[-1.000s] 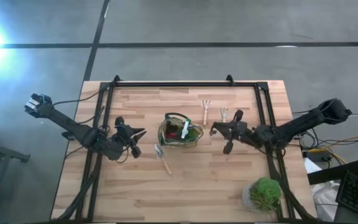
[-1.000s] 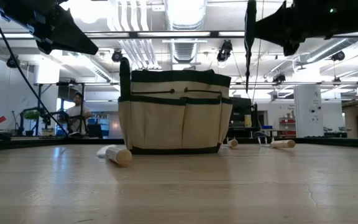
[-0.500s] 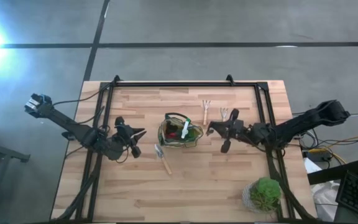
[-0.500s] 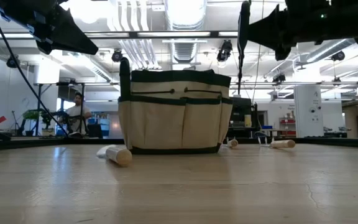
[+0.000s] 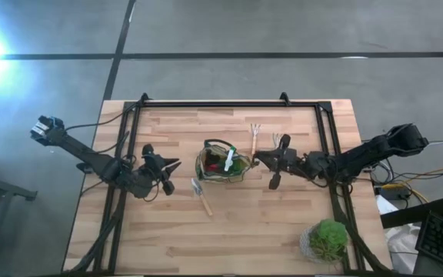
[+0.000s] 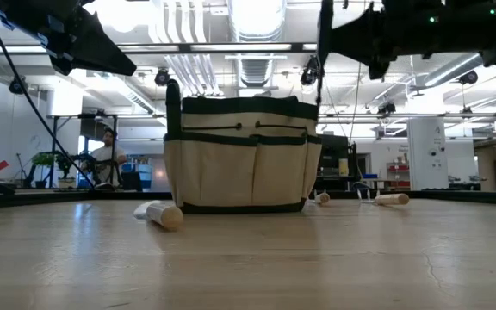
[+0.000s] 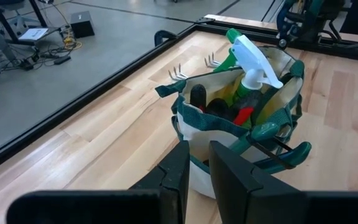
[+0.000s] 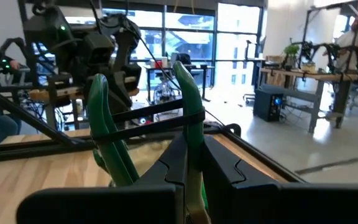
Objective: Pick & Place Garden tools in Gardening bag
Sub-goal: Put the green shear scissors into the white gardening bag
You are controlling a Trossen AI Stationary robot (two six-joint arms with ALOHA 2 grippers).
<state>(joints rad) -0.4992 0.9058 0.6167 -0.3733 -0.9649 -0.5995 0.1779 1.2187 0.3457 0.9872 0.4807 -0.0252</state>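
On the wooden bench (image 5: 283,223) the gardening bag (image 5: 204,165) is sitting near the middle, upright. The green spray bottle (image 7: 250,59) is standing inside it with its white top poking above the rim, and the red-and-black tool (image 7: 241,117) is lying in there beside it. The right claw (image 5: 258,160) is hovering just at the bag's 3 o'clock, higher than the rim in the low view. Its fingers are pressed together, pinching one handle of a green-handled pruner (image 8: 107,134), and the pruner's two handles are sticking up past the fingers. The left claw (image 5: 171,165) is waiting at the bag's 9 o'clock, clear of the fabric and pointing toward it. Its fingers (image 7: 178,171) are standing close with a slim gap between them, gripping nothing. The wooden-handled trowel (image 5: 204,201) is lying flat on the bench at the bag's 7 o'clock, near its base. The two wooden-handled forks (image 5: 254,137) are lying at its 2 o'clock, near each other. A bushy potted plant (image 5: 329,238) is sitting at 4 o'clock, well apart, near the bench corner. In the low view a person (image 6: 106,155) is sitting in the room beyond.
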